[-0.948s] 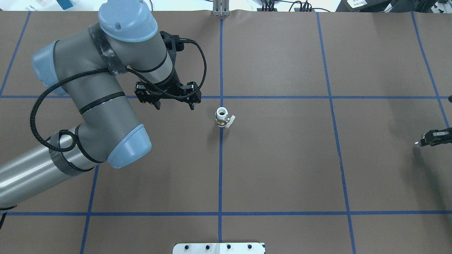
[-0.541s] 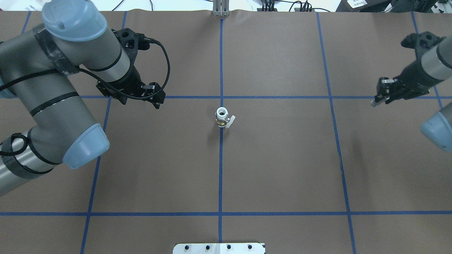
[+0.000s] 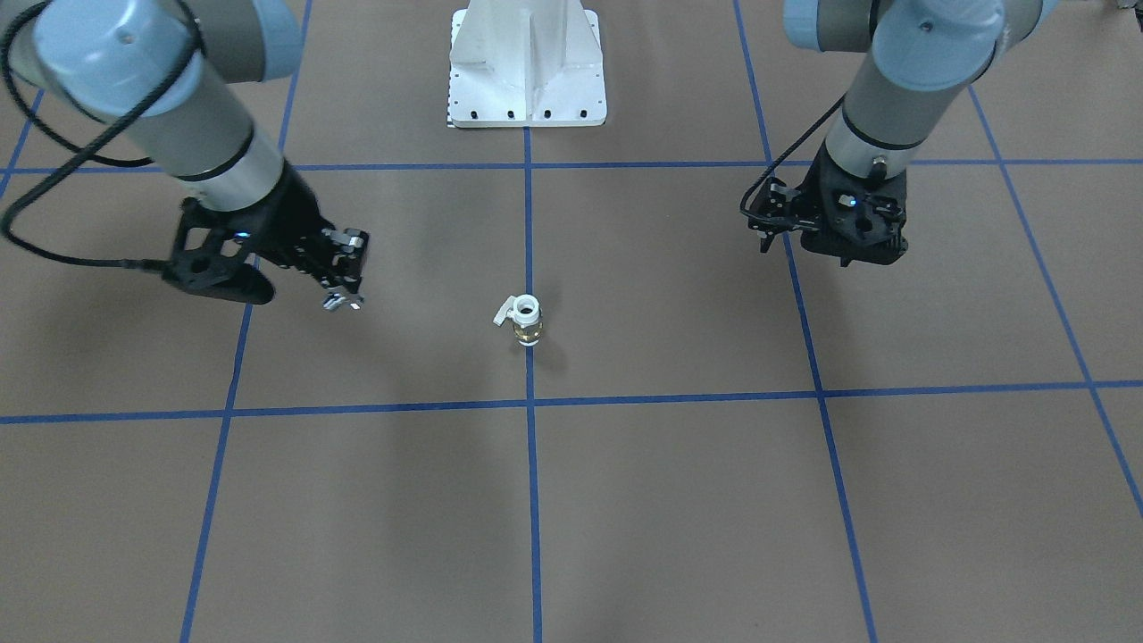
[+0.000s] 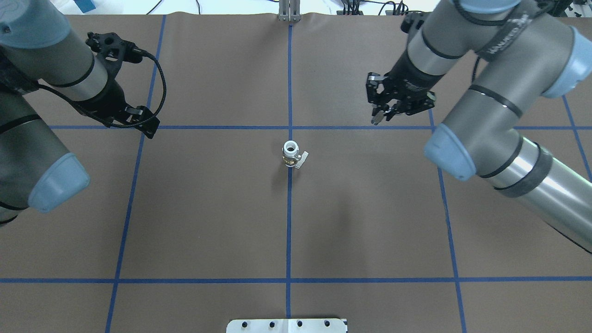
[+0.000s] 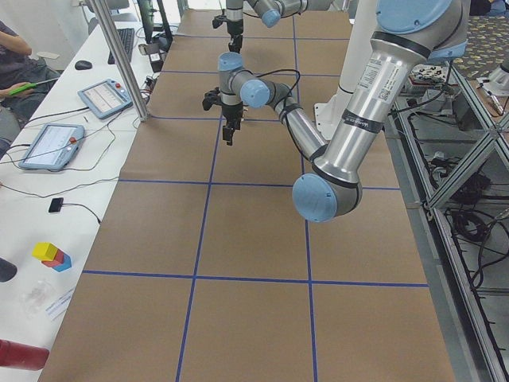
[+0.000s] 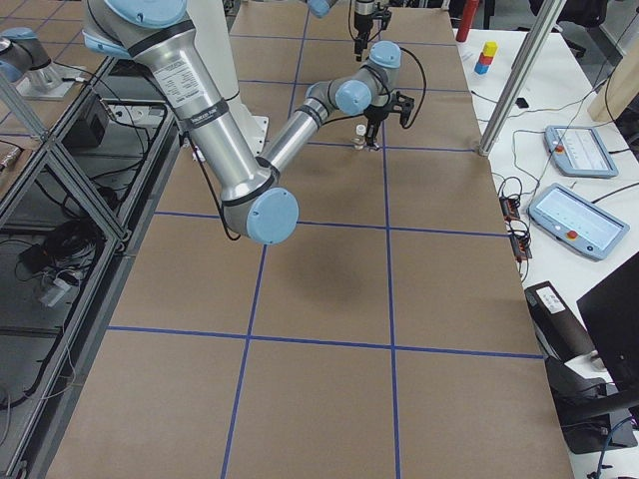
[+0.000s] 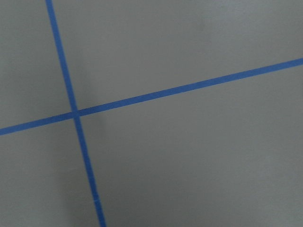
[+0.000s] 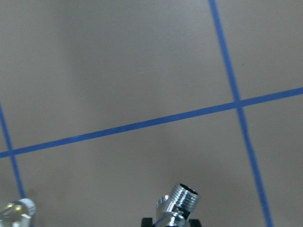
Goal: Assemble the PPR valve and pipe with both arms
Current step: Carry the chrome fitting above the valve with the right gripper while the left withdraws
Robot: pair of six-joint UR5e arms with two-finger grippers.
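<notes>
Valve: I see the valve (image 4: 290, 155) standing upright on the counter (image 4: 370, 222), right on the centre line of the blue tape (image 4: 289, 231). Its white socket opens upward, and its lever sticks out toward the robot's right.
Pipe: the pipe (image 8: 180, 203) is off the counter, up in the right end effector, with its threaded end poking out past the fingertips.
Right end effector: the right end effector (image 4: 380, 113) is closed on the pipe. It hangs above the counter on the valve's right and farther from the base, well apart from the valve.
Left end effector: the left end effector (image 4: 145, 126) hangs over a tape crossing, well apart from the valve. It is wide open.
Room: bare counter lies all round the valve, between both arms.
Edges: the white pedestal (image 3: 527, 62) stands at the near edge. A metal post (image 4: 289, 11) sits at the far edge.
</notes>
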